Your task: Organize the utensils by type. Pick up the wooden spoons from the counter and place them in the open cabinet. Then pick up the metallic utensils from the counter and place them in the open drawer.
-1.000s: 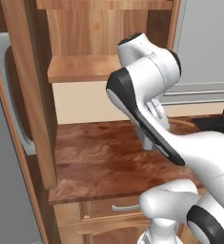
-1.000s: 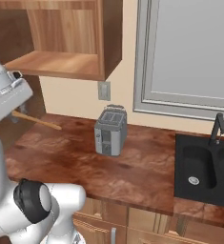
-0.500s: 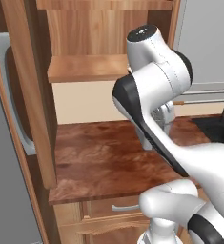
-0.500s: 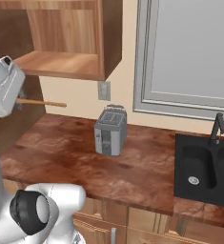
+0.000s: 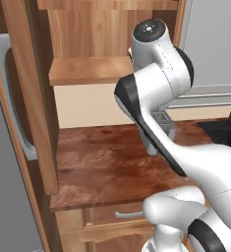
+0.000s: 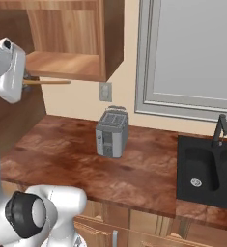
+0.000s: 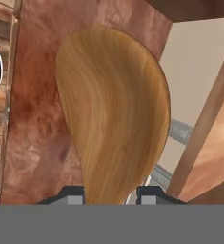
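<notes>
My gripper (image 6: pixel 24 81) is shut on the orange-brown wooden spoon (image 6: pixel 47 82), held high at the left, just below the front edge of the open cabinet's shelf (image 6: pixel 62 65). The thin handle sticks out level to the right of the hand. Seen from the hand, the spoon's bowl (image 7: pixel 113 109) rises large between my two fingertips (image 7: pixel 75 196), with the counter (image 7: pixel 32 119) far below it. From the left base camera my own arm hides the hand; the open cabinet (image 5: pixel 87 71) and its door (image 5: pixel 26 98) stand behind it, above the counter (image 5: pixel 102 162).
A grey toaster (image 6: pixel 112 132) stands on the counter by the wall, under an outlet (image 6: pixel 105 91). A black sink (image 6: pixel 206 171) with a faucet (image 6: pixel 221 130) lies at the right. A drawer front with a grey handle (image 5: pixel 129 214) sits under the counter edge.
The hand has risen with the wooden spoon from just above the counter to the height of the cabinet shelf. The spoon's handle has levelled out.
</notes>
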### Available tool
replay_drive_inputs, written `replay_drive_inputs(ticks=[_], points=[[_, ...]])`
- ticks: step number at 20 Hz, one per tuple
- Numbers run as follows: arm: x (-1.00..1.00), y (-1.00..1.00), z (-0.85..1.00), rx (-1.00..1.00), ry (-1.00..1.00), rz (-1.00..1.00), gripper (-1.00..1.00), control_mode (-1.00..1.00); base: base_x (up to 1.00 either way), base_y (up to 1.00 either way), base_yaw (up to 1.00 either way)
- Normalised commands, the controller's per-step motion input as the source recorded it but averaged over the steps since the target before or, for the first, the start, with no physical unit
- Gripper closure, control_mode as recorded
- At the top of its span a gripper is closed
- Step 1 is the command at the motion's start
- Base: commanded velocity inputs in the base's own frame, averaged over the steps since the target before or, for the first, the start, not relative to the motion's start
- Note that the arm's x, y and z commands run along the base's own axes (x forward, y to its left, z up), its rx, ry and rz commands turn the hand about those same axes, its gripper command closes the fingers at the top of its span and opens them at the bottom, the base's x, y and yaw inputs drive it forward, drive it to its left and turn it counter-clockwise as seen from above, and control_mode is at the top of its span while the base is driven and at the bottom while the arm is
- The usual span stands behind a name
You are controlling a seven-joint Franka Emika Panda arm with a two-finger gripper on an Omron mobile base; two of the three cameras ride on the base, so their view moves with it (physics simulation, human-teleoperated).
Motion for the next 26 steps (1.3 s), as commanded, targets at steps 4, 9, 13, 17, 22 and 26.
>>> replay_drive_inputs(ticks=[4,9,13,17,22,26], points=[[0.65,0.07,0.11,0.01,-0.18,0.00,1.00,-1.00,0.00,0.00,0.00],[0.72,0.00,0.08,0.05,-0.16,0.01,1.00,-1.00,0.00,0.00,0.00],[0.80,0.01,0.00,0.05,-0.17,0.02,1.00,-1.00,0.00,0.00,0.00],[0.75,0.00,0.06,0.07,-0.10,0.02,1.00,-1.00,0.00,0.00,0.00],[0.80,0.09,0.15,0.06,-0.11,0.02,1.00,-1.00,0.00,0.00,0.00],[0.73,0.16,0.25,0.04,-0.05,0.03,1.00,-1.00,0.00,0.00,0.00]])
